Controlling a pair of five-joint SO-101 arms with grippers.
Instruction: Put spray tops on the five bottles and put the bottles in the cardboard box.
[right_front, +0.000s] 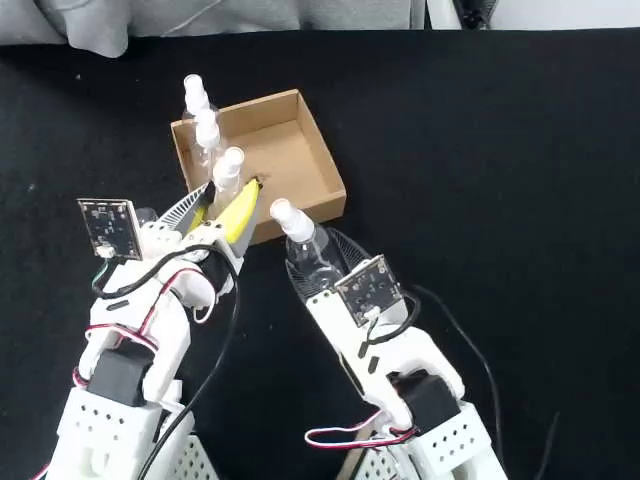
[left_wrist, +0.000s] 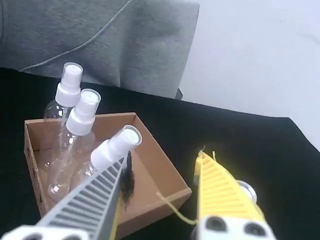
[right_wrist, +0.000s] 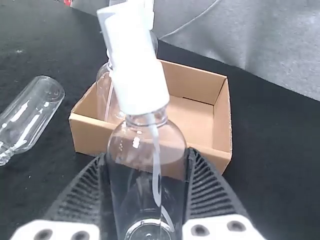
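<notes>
1. Past halfway, by the look of it. Can count three clear plastic bottles with white spray tops (right_front: 207, 130) upright inside the brown open cardboard box (right_front: 288, 155), lined along its 9 o'clock wall.
2. Gripped in the right hand (right_front: 315, 258): a fourth clear bottle (right_front: 305, 250), clamped around the body by the black fingers. Already capped with a white spray top, leaning toward 11 o'clock, just outside the box's 5 o'clock corner and not yet in.
3. Left hand (right_front: 215, 200) partly open with nothing between the yellow and grey fingers, sitting at the box's 7 o'clock corner. Close beside the nearest boxed bottle; cannot tell whether touching.
4. Lying on its side on the black table (right_front: 520, 150), seen from the right wrist: a fifth clear bottle (right_wrist: 27, 115), apart from the box. Neck end cut off at the frame edge, so cannot tell whether capped.
5. Left to do, as judged: box the held bottle, then check, cap if needed, and box the lying one.
6. Look of the held bottle: see-through, round-shouldered, seemingly empty, with a thin white dip tube down the middle.
</notes>
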